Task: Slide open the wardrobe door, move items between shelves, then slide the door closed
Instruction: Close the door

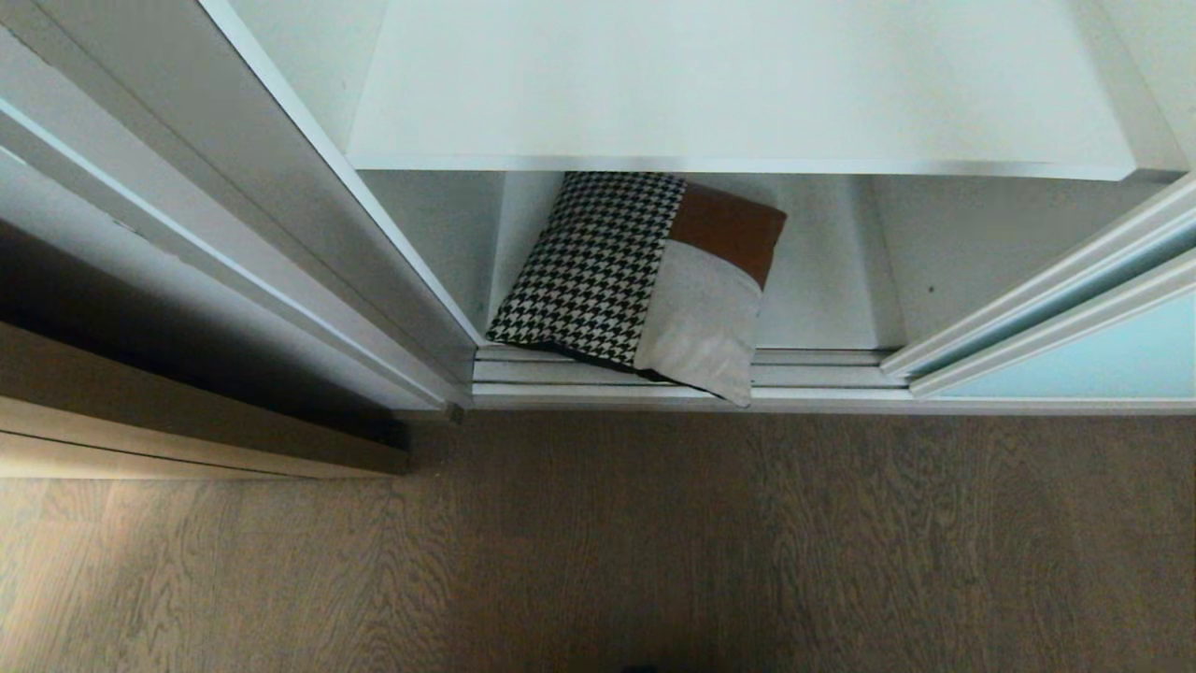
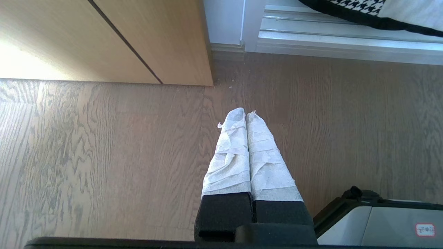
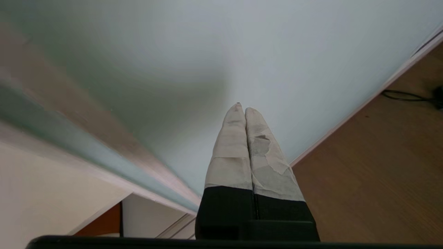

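Frosted aqua sliding wardrobe door [image 3: 277, 52] faces the clenched, empty right gripper [image 3: 241, 108]; first clear the cushion [image 1: 645, 280] (overhanging the track's front edge).

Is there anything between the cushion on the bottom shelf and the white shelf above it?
Nothing visible blocks it. The square houndstooth, cream and rust-brown cushion leans in the open lower compartment, one corner over the door track. The flat white shelf above looks bare, and the aqua frosted-glass sliding door stands off to the right.

Place: I'm looking into a home bedroom or dressing area.
Evidence: white wardrobe shelves [image 1: 738, 84], frosted-glass sliding door [image 1: 1103, 360], patchwork cushion [image 1: 645, 280], wood-grain floor [image 1: 654, 542], tan cabinet [image 2: 104, 38].
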Available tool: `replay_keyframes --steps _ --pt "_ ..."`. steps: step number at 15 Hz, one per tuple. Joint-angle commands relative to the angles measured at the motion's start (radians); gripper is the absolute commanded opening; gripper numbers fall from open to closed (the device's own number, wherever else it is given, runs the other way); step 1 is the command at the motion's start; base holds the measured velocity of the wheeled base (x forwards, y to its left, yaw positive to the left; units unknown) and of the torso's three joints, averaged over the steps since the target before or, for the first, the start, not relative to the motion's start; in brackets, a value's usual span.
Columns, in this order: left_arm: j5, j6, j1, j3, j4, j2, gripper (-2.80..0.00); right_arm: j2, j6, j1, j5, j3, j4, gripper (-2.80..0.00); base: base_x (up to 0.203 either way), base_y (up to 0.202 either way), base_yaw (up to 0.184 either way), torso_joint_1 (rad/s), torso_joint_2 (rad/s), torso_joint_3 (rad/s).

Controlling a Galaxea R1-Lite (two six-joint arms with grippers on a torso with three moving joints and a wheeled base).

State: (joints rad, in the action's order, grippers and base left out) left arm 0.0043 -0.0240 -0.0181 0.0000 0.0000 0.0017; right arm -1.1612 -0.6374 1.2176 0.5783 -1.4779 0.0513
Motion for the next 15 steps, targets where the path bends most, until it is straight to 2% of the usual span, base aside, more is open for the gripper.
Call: replay_keyframes --steps 1,5,7,10,12,15 --pt "0.0 -0.001 0.0 0.002 0.0 0.001 -2.8 -0.028 -0.005 0.008 0.002 -0.01 -0.001 -2.8 0.0 0.0 0.0 0.0 0.0 0.0" --pt "0.0 -0.001 0.0 0.002 0.0 0.001 -2.8 -0.056 -0.019 0.007 0.029 -0.01 0.045 -2.8 0.0 0.0 0.0 0.0 0.0 0.0" --pt "0.0 -0.001 0.0 0.002 0.0 0.001 -2.8 -0.054 -0.023 0.008 0.121 -0.011 0.08 -2.8 0.0 0.0 0.0 0.0 0.0 0.0" --pt "0.0 -0.001 0.0 0.002 0.0 0.001 -2.8 -0.054 -0.1 0.001 0.175 -0.03 0.085 -2.8 0.0 0.0 0.0 0.0 0.0 0.0" --pt "0.0 -0.001 -0.002 0.002 0.0 0.001 -2.8 -0.053 -0.134 -0.019 0.228 -0.044 0.084 -2.8 0.0 0.0 0.0 0.0 0.0 0.0" --pt "0.0 -0.001 0.0 0.002 0.0 0.001 -2.8 -0.081 -0.134 -0.09 0.227 -0.083 0.083 -2.8 0.0 0.0 0.0 0.0 0.0 0.0"
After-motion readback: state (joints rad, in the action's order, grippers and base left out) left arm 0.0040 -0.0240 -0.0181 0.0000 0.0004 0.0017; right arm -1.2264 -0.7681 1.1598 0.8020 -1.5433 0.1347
